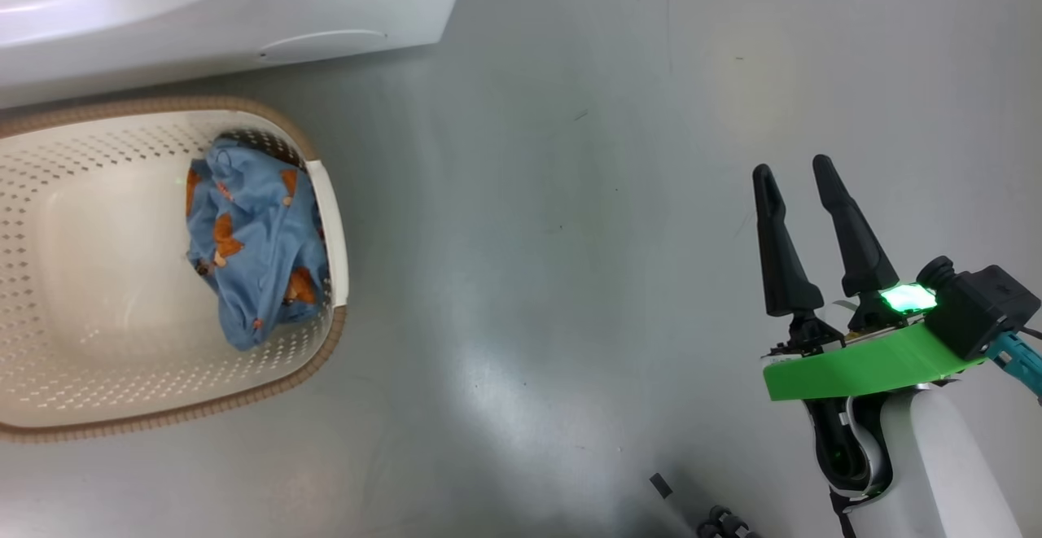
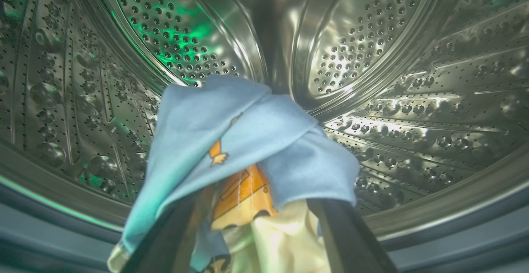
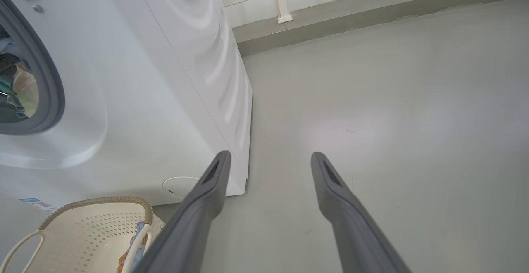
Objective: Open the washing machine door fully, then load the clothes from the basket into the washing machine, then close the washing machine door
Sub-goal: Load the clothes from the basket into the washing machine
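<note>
Floor (image 1: pixel 570 294): grey, with the basket (image 1: pixel 163 105) parked by the washing machine's (image 1: pixel 203 25) front.
Basket: blue clothes (image 1: pixel 252 253) bunched against its right wall, not loaded yet.
Left gripper (image 2: pixel 252 207): inside the drum (image 2: pixel 392 37), jaws spread, blue piece (image 2: pixel 231 132) only draped over the fingers (image 2: pixel 347 236).
Right gripper (image 1: pixel 791 168): wide open, empty, above the floor.
Risk: pulling out could drag that piece back over the gasket (image 2: pixel 454 240), I reckon.

One washing machine (image 3: pixel 165 99), one basket (image 1: pixel 98 277) — and two separate bundles of clothes (image 1: pixel 252 245).
</note>
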You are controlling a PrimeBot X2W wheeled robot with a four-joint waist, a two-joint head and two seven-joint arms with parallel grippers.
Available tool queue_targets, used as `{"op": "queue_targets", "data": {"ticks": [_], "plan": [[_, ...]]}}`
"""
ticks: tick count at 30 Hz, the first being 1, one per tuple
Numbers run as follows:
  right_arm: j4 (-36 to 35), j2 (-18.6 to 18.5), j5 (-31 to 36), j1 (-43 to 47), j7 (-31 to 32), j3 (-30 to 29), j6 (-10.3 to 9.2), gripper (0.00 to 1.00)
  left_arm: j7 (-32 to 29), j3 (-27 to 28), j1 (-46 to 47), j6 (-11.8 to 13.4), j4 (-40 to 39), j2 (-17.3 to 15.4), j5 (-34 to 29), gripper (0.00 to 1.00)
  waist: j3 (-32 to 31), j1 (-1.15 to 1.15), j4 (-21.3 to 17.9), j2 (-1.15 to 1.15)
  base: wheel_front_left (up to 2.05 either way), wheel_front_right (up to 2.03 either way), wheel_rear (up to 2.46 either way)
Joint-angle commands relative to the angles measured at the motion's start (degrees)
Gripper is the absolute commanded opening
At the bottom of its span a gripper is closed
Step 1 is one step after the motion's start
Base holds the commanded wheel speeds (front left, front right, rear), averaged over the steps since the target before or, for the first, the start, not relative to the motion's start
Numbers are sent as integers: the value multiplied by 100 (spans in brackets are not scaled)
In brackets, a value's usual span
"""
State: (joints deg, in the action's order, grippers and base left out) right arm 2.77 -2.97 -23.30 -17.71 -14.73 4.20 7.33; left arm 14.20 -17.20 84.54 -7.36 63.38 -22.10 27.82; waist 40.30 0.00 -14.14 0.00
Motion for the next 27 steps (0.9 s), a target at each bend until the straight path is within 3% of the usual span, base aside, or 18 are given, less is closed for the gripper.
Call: {"op": "queue_targets", "data": {"ticks": [1,17,27], "plan": [[-126,5,7,91,-27,70,16,100,21,-61,89,-12,-105,-218,167,100,-4,0,38,0,0,0,0],[-188,-57,46,137,-27,-78,16,100,71,-728,-606,-13,-573,-248,1299,100,-70,0,308,0,0,0,0],[-232,-129,75,163,-27,-169,16,100,79,-170,-1403,-13,-1486,-322,1152,100,-114,0,457,0,0,0,0]]}}
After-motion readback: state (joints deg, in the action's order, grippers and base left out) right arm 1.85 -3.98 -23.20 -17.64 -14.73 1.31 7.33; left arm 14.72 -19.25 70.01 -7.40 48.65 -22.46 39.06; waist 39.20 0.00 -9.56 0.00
